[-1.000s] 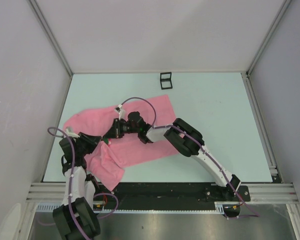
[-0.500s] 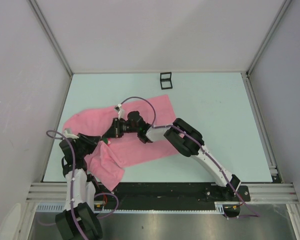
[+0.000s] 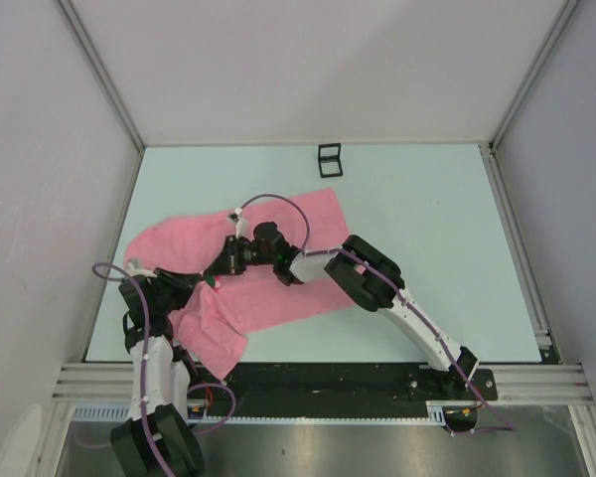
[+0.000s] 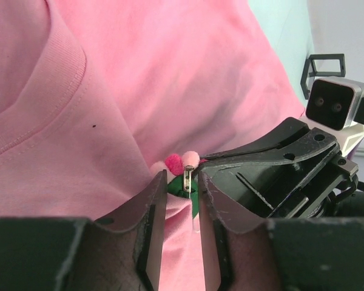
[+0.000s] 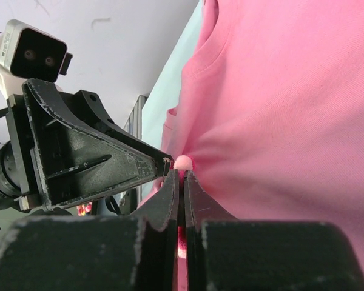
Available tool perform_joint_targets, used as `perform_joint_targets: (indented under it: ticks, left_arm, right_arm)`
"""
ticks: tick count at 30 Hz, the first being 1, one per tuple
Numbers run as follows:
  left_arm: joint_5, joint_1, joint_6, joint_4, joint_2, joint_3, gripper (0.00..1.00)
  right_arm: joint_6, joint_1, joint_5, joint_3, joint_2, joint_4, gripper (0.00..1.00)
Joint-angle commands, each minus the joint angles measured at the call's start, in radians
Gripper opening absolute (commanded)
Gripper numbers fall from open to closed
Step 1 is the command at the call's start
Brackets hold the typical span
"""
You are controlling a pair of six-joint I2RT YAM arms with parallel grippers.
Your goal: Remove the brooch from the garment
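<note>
The pink garment lies spread across the table, its rumpled end toward the left arm. Both grippers meet at one spot on it. In the left wrist view the brooch shows pink petals, a green back and a metal pin. My left gripper is partly open around that green back and pin. My right gripper comes in from the opposite side. It is shut tight on the garment's cloth right under a pink petal of the brooch, and the fabric puckers toward its tip. From above, the left gripper and the right gripper touch tips.
A small black square frame box stands at the table's far edge. The right arm's elbow rests over the garment's right end. Grey walls close in the table on the left, right and back.
The left arm's elbow and cable loop have sagged slightly toward the near edge. Both grippers stay at the same spot on the cloth.
</note>
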Motion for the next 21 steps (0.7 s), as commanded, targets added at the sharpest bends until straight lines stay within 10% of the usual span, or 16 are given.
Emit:
perform_joint_targets:
  ticks: [1,21]
  left_arm:
    - [-0.007,0.001,-0.011,-0.002,0.013,-0.010,0.29]
    - [0.015,-0.001,0.007,0.047,0.074,-0.013,0.29]
  right_arm:
    - [0.030,-0.004,0.002,0.026,0.012,0.068,0.00]
    - [0.076,-0.005,-0.017,0.046,0.039,0.094,0.00]
